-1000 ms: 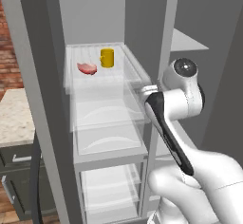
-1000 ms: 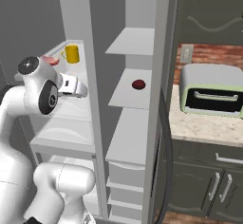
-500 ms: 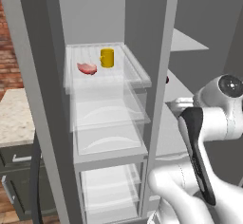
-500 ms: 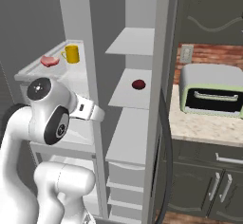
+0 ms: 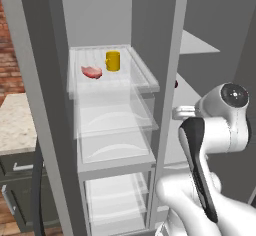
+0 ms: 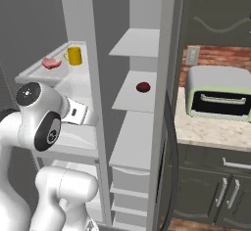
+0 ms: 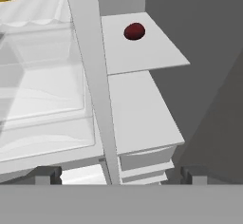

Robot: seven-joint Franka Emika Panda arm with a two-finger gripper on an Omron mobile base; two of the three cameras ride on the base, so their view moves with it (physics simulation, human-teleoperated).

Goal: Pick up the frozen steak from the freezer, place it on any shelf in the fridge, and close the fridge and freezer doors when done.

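Jaws spread wide, empty, facing the freezer [image 7: 142, 118] shelves.

Brick wall [image 5: 9, 55] on the left, speckled light desk [image 5: 15, 125] below it over dark cabinets [image 5: 20, 190] with bar handles. On the other side: same desk top [image 6: 211, 127] carrying a pale green toaster oven [image 6: 218, 98], brick backsplash [image 6: 220, 56] with a wall outlet [image 6: 192, 55], dark upper cabinet [image 6: 215, 10], dark lower cabinet doors [image 6: 211, 191]. Wood floor [image 6: 196, 224] strip at the bottom. Lighting flat, even.
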